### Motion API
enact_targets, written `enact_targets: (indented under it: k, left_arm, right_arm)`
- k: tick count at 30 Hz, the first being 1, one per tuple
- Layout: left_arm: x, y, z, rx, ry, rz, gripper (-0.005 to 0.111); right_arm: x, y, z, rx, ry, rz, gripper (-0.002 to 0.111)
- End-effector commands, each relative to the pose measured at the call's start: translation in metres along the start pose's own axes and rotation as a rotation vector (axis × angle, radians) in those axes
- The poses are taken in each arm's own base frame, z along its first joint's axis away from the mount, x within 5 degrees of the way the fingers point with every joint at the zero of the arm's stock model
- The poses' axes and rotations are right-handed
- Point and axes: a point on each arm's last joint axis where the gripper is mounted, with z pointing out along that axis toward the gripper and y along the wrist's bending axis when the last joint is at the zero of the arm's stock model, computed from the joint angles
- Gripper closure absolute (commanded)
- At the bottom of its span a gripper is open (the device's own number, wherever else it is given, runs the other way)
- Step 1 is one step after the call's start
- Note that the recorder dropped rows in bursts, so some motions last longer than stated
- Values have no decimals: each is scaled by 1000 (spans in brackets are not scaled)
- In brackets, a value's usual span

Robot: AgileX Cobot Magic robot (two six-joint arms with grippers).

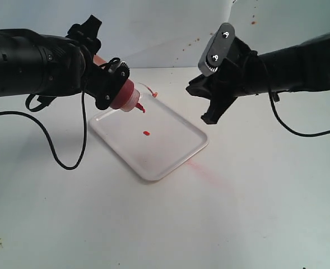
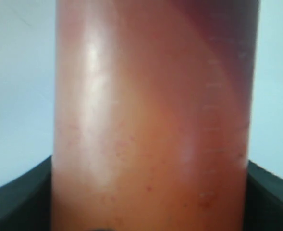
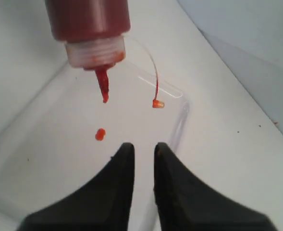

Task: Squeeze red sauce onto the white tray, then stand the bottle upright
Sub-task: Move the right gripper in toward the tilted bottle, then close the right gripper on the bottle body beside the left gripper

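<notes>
Exterior view: left hand (image 1: 113,84) clamps inverted bottle (image 1: 124,95) over white tray (image 1: 176,154); right hand (image 3: 142,150) nearly together, seemingly empty.

A plain white tabletop (image 1: 254,224) fills the scene, evenly lit. Behind it rises a pale wall (image 1: 165,28), flecked with small reddish spots (image 1: 194,41) above the table's back edge. A faint pink smear (image 1: 207,171) marks the tabletop's middle.

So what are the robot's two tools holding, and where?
The left tool grips the red-orange translucent plastic squeeze bottle around its body, nozzle tilted down over the white rectangular tray. The right tool holds nothing.
</notes>
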Motion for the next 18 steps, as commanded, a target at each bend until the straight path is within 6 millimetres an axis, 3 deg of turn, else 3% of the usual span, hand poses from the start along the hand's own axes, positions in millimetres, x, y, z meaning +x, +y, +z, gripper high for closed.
enact_targets:
  k: [1, 4, 8, 12, 18]
  left_arm:
    - [8, 6, -6, -22, 22, -17, 107]
    - [8, 6, -6, -22, 22, 3, 107]
    - [8, 6, -6, -22, 22, 5, 107]
    - [8, 6, -6, -25, 25, 14, 107]
    - [8, 7, -6, -25, 25, 38, 107]
  right_arm:
    - [-2, -1, 7, -6, -84, 138, 74]
    - [0, 0, 16, -28, -75, 120, 50]
    - [-5, 2, 36, -51, -80, 103, 6]
    - [-18, 22, 67, -121, -97, 62, 3]
    - [-25, 24, 75, -98, -95, 57, 3]
